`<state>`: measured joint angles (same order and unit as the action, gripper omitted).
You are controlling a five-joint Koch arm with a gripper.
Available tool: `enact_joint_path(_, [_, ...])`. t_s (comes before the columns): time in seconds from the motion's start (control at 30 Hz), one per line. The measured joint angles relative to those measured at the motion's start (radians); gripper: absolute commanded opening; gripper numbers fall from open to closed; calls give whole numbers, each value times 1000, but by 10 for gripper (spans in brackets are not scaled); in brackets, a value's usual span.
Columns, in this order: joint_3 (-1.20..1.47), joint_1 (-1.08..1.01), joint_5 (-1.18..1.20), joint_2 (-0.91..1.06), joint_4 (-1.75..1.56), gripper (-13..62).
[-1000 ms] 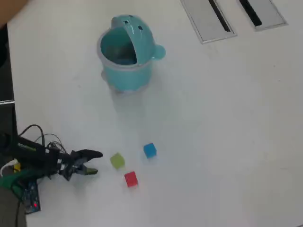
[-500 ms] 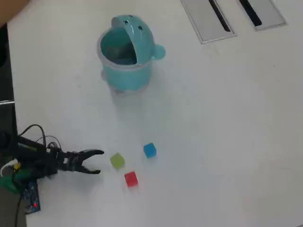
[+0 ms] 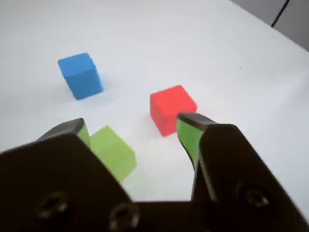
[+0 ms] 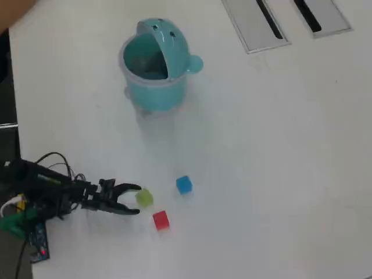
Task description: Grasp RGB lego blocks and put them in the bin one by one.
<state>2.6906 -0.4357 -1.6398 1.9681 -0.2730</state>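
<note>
Three small lego blocks lie on the white table. In the wrist view the yellow-green block (image 3: 112,152) sits just inside my left jaw, the red block (image 3: 171,108) lies ahead near the right jaw tip, and the blue block (image 3: 80,75) is farther off to the left. My gripper (image 3: 131,129) is open, with nothing clamped. From overhead, the gripper (image 4: 136,199) reaches in from the left beside the yellow-green block (image 4: 145,197), with the red block (image 4: 161,220) and blue block (image 4: 183,184) just past it. The teal bin (image 4: 155,64) stands far up the table with its lid raised.
Two grey slotted panels (image 4: 256,23) lie at the top right in the overhead view. The arm's base, wires and a circuit board (image 4: 36,241) occupy the lower left, next to the table's dark left edge.
My gripper has advanced to the right toward the blocks; its tips now flank the near side of the yellow-green block. The blocks and bin have not moved.
</note>
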Motion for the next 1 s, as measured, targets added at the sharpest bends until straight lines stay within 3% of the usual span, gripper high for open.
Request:
enact_joint_path(0.2, [-153,-52,-144,-161,20,335])
enact_joint_path(0.5, [-457,-187,-244,-377,318,358])
enact_joint_path(1.0, [-523,-137,-327,-337,480,359])
